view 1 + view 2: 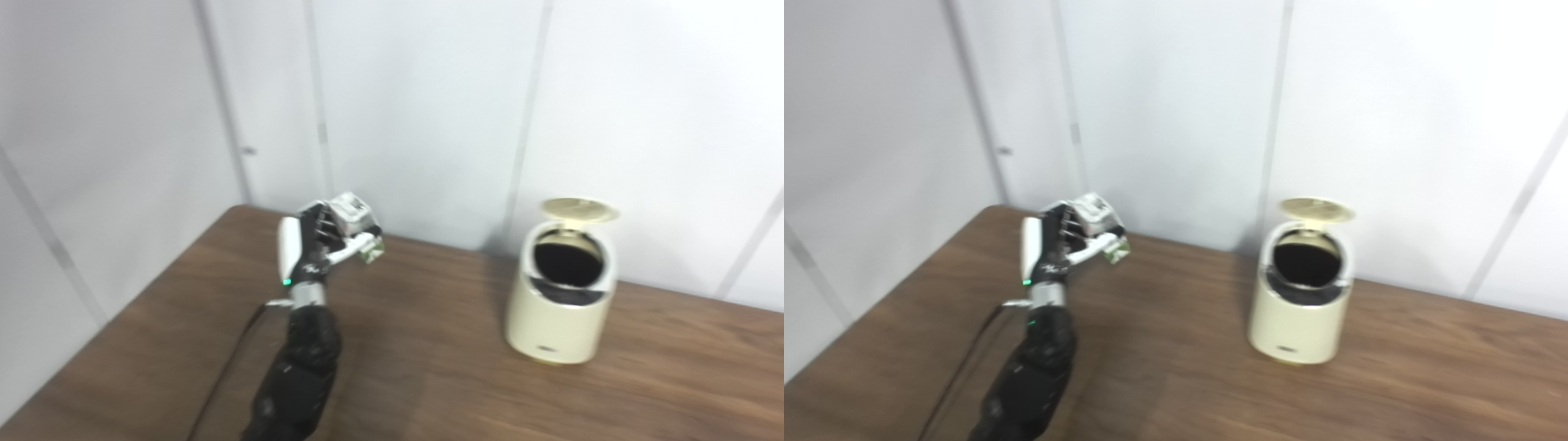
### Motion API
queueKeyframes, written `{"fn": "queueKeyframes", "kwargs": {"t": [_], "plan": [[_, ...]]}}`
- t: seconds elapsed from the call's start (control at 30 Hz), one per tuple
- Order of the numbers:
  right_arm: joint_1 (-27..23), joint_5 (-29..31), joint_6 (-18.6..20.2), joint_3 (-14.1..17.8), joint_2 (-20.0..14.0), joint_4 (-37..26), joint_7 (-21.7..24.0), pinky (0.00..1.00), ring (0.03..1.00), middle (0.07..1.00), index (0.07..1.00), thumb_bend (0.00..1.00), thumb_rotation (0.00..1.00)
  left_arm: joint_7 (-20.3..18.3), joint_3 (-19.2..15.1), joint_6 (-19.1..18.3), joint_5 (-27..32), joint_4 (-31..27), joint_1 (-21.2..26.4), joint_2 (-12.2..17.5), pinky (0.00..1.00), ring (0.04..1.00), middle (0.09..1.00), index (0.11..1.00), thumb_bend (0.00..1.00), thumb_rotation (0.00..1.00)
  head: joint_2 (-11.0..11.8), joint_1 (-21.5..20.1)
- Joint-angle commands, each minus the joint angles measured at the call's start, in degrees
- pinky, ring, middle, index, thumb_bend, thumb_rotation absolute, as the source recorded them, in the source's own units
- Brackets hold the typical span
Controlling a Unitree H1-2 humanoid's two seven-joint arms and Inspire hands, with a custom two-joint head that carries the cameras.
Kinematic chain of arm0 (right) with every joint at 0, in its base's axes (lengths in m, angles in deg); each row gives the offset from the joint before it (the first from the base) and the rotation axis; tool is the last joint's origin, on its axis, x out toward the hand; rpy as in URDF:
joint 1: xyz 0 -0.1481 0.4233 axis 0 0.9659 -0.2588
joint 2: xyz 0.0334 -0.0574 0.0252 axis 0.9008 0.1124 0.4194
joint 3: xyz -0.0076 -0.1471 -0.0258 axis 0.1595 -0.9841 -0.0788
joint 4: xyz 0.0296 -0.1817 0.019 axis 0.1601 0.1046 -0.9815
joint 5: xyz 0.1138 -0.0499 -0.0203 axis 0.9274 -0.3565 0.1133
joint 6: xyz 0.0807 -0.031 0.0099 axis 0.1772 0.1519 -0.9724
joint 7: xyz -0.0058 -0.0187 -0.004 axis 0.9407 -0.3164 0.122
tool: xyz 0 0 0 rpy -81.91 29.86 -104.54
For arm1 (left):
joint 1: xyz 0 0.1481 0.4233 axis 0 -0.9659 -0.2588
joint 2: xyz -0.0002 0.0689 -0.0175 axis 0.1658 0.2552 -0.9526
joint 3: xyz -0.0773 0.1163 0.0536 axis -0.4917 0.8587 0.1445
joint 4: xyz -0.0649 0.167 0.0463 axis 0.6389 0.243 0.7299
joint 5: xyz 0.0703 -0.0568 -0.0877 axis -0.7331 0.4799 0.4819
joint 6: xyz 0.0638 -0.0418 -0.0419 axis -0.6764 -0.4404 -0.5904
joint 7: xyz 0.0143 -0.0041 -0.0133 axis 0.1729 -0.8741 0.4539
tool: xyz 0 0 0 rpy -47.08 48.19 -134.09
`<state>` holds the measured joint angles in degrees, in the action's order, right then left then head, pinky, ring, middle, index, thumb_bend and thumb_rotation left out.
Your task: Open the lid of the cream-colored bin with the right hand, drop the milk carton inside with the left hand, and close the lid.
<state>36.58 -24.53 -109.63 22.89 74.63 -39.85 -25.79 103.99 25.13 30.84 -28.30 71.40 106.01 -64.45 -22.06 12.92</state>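
left hand up over the bench w/ fingers clamped on milk carton, prob tilted, blurry tho, cream bin well off to the side, lid open

You had a dark wood-grain table, and on it stood the cream-colored bin, upright.

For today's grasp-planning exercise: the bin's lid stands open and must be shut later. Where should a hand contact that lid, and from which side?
Touch the round lid at its raised free edge, coming from above and in front. It stands tipped up, apparently hinged at the back rim of the cream-colored bin, so pressing forward and down there should swing it over the opening. The left hand holds the milk carton, so it is likely not free.
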Motion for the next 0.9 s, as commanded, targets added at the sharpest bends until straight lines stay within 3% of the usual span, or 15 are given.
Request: {"fn": "queueKeyframes", "kwargs": {"t": [0.0, 0.03, 0.13, 0.2, 0.3, 0.43, 0.6, 0.63, 0.67, 0.73, 0.8, 0.87], "plan": [[-1.2, -2.0, -1.2, -1.4, 2.3, 0.8, -1.8, 0.31, 0.514, 0.654, 0.629, 0.24, 0.56, -1.8, 0.6, 5.4, 1.3, -5.6, 1.8, -0.3, 0.28, 0.385, 0.494, 0.52, 0.5, 0.0, 0.2, -0.9], [-1.7, -2.6, -1.3, -1.9, 2.6, 1.3, -2.2, 0.28, 0.477, 0.646, 0.628, 0.23, 0.53, -2.7, 1.1, 6.6, 1.6, -8.2, 1.2, -1.2, 0.28, 0.384, 0.499, 0.514, 0.5, 0.0, 0.5, -1.7], [-3.1, -5.6, 0.0, -3.1, 3.5, 2.6, -3.7, 0.32, 0.501, 0.642, 0.623, 0.21, 0.52, -4.8, 2.3, 9.4, 2.3, -12.6, 0.3, -3.7, 0.24, 0.366, 0.499, 0.513, 0.5, 0.0, 1.8, -3.6], [-4.0, -7.9, 1.8, -3.7, 4.4, 3.3, -4.6, 0.43, 0.583, 0.643, 0.623, 0.18, 0.49, -6.0, 3.3, 12.0, 2.4, -14.4, -0.1, -5.3, 0.38, 0.434, 0.477, 0.499, 0.5, 0.0, 2.3, -4.4], [-5.3, -9.4, 3.2, -4.8, 5.2, 4.5, -5.5, 0.43, 0.589, 0.649, 0.631, 0.14, 0.45, -7.1, 5.1, 14.6, 2.7, -16.2, -0.4, -8.1, 0.43, 0.46, 0.47, 0.491, 0.5, 0.0, 2.6, -6.7], [-7.4, -11.3, 3.9, -6.1, 6.3, 7.0, -7.6, 0.43, 0.589, 0.643, 0.635, 0.12, 0.46, -8.0, 7.3, 15.1, 2.4, -17.5, -0.5, -9.9, 0.44, 0.459, 0.472, 0.499, 0.5, 0.0, 3.1, -9.4], [-9.4, -10.6, 4.7, -7.1, 7.4, 9.2, -9.0, 0.41, 0.578, 0.637, 0.631, 0.13, 0.45, -7.7, 11.6, 15.2, 0.9, -19.2, -0.3, -9.8, 0.42, 0.456, 0.467, 0.51, 0.5, 0.0, 3.4, -13.1], [-9.7, -10.2, 5.0, -7.4, 7.7, 9.4, -9.1, 0.39, 0.565, 0.634, 0.629, 0.13, 0.4, -7.7, 12.7, 15.2, 0.7, -19.2, -0.2, -9.6, 0.42, 0.457, 0.466, 0.511, 0.5, 0.0, 3.4, -13.5], [-9.9, -9.8, 5.3, -7.6, 8.0, 9.6, -9.1, 0.29, 0.443, 0.627, 0.634, 0.14, 0.27, -7.8, 13.7, 15.2, 0.8, -19.0, 0.0, -9.2, 0.41, 0.455, 0.467, 0.507, 0.5, 0.0, 3.5, -14.1], [-10.3, -9.8, 6.7, -8.1, 8.7, 9.5, -9.0, 0.2, 0.314, 0.617, 0.645, 0.15, 0.17, -7.8, 15.6, 15.2, 1.3, -18.5, 0.4, -8.8, 0.4, 0.453, 0.468, 0.509, 0.5, 0.0, 3.8, -14.8], [-10.5, -10.7, 7.5, -8.7, 8.9, 9.6, -9.5, 0.18, 0.301, 0.619, 0.657, 0.17, 0.08, -7.3, 17.4, 15.2, 1.5, -17.8, 1.1, -8.4, 0.4, 0.449, 0.468, 0.507, 0.5, 0.0, 3.9, -15.5], [-10.7, -11.7, 7.2, -9.3, 8.8, 10.2, -10.7, 0.3, 0.463, 0.62, 0.648, 0.19, 0.03, -7.0, 19.3, 15.2, 2.0, -16.8, 2.2, -7.8, 0.38, 0.435, 0.475, 0.506, 0.5, 0.0, 4.1, -16.0]]}}
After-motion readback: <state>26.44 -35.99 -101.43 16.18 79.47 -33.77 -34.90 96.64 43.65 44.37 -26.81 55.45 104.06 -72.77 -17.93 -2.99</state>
